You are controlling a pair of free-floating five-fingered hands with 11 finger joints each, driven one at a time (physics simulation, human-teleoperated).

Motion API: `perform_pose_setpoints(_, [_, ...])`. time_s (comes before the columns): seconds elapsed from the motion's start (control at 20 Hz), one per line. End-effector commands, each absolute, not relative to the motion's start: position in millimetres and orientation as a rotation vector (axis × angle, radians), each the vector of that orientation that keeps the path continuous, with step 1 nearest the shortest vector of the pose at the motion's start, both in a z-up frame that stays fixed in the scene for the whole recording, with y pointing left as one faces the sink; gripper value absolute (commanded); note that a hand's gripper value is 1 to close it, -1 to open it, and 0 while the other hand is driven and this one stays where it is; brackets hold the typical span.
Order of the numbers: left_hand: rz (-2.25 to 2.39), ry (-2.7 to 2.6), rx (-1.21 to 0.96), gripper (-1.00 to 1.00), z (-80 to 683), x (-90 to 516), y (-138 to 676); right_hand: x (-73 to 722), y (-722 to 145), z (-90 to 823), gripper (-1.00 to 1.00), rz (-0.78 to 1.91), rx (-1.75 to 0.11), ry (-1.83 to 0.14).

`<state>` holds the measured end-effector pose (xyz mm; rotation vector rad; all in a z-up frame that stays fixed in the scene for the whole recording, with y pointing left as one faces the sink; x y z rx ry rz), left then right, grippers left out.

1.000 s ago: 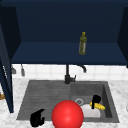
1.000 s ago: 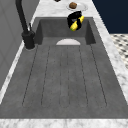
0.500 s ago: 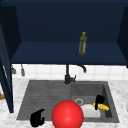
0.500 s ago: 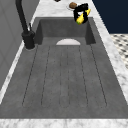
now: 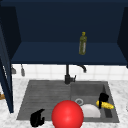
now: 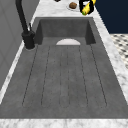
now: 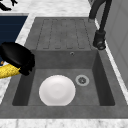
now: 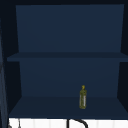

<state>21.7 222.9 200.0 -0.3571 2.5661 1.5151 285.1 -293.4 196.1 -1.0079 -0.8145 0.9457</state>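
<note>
Right hand [image 5: 103,98]: curled round the banana [image 5: 107,105], pinching its near end; hovering over the right rim of the sink [image 5: 110,100], at about 4 o'clock from the faucet [image 5: 67,75] in the front view.
Banana: yellow, long axis running roughly left to right in the front view, free end sticking out toward 4 o'clock from the hand; in the right side view [image 7: 8,70] poking out at 8 o'clock from under the hand [image 7: 18,58], over the left rim of the basin.
Left side view: hand [image 6: 86,3] and banana [image 6: 86,9] at the far end of the sink, above the counter [image 6: 105,27], banana tip pointing down toward 7 o'clock.
Key relation: banana already inside the right hand's grip, lying up and to 2 o'clock of the white plate [image 5: 90,110] in the basin; right hand far nearer to it than the left.
Left hand [image 5: 37,118]: idle over the drainboard's front left corner, fingers loosely curled, holding nothing.
Change from a second ago: hand and banana lifted and drifted toward the sink's outer right rim, away from the plate; higher in the left side view than before.
Other things: red ball [image 5: 67,114] at the front edge, olive bottle [image 5: 83,43] upright on the shelf [image 5: 50,53], brown lump on a plate [image 6: 72,5] on the far counter.
</note>
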Motion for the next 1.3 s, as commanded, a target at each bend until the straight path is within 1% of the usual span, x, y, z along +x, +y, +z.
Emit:
perform_pose_setpoints(0.0, [1.515,2.566,-0.357,0.00,200.0,21.7,222.9,276.8,-306.5,224.0,1.00,0.990,-1.046,-0.862])
perform_pose_setpoints(0.8, [1.515,2.566,-0.357,0.00,200.0,21.7,222.9,248.2,-377.9,291.3,1.00,0.991,-0.992,-0.894])
perform_pose_setpoints(1.25, [1.515,2.566,-0.357,0.00,200.0,21.7,222.9,237.5,-445.8,290.2,1.00,0.934,-0.992,-0.992])
